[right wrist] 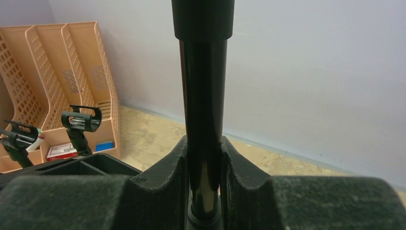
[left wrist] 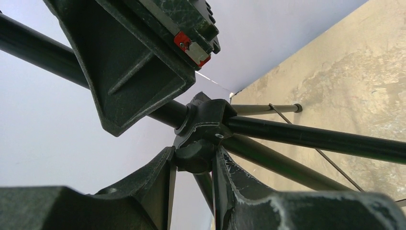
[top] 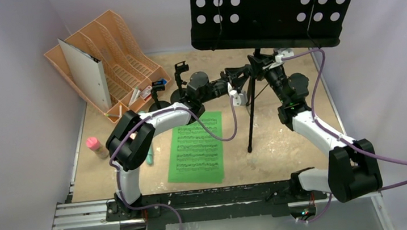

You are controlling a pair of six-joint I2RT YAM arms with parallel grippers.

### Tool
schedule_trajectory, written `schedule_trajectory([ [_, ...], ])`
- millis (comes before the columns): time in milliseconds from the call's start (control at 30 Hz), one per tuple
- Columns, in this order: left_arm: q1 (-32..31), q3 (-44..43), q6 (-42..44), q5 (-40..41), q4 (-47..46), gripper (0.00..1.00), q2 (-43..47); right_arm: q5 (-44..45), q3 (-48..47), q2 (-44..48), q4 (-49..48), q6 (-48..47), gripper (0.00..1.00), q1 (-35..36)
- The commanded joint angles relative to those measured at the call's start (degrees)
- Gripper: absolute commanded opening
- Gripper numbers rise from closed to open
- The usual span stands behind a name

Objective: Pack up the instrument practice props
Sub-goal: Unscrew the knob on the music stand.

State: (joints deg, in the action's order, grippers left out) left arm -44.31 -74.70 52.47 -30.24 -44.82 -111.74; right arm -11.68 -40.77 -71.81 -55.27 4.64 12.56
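Left arm (top: 161, 118): elbow raised at lower left, forearm reaching right toward frame centre. Left gripper (left wrist: 194, 160): fingers flank the tripod hub (left wrist: 206, 122); grip not confirmable. Right arm (top: 317, 129): folded at lower right, extending up-left. Right gripper (right wrist: 203, 158): both fingers pressed against the tripod pole (right wrist: 203, 96), clamped.

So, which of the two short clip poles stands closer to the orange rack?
The left pole, standing right at the front edge of the orange rack; the other pole stands further right, away from it.
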Motion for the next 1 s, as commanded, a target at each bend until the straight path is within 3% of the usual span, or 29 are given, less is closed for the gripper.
schedule_trajectory([
  [0,-0.3,-3.6,-6.5,-0.5,6.4,0.00,1.7,-1.9,-1.2,1.8,0.2,-0.2,0.00,0.2],
  [133,-0.2,-6.5,-16.9,0.7,9.6,0.00,2.1,-1.9,-1.3,1.7,0.2,-0.2,0.00,0.3],
  [300,-0.1,-7.2,-23.4,-0.3,9.9,0.00,2.7,-2.0,-1.4,1.6,0.2,-0.2,0.00,0.2],
  [600,1.5,-5.2,-40.8,-4.0,0.3,0.00,2.4,-1.7,-1.1,1.7,0.2,-0.3,0.00,0.3],
  [700,1.5,-4.0,-43.1,-4.0,-2.6,0.00,2.6,-1.7,-1.1,1.7,0.2,-0.3,0.00,0.3],
  [800,0.8,-1.7,-37.2,-5.0,-2.6,0.00,3.6,-1.7,-1.1,1.8,0.3,-0.3,0.00,0.3],
  [833,0.5,-0.3,-34.3,-4.6,-3.5,0.06,4.1,-1.7,-1.1,1.9,0.3,-0.3,0.00,0.2],
  [900,0.2,1.0,-29.8,-3.9,-2.8,0.29,5.0,-1.8,-1.0,1.9,0.3,-0.3,0.00,0.3],
  [967,0.2,1.2,-28.5,-2.3,-2.7,0.37,5.4,-1.8,-1.1,1.8,0.3,-0.3,0.00,0.2],
])
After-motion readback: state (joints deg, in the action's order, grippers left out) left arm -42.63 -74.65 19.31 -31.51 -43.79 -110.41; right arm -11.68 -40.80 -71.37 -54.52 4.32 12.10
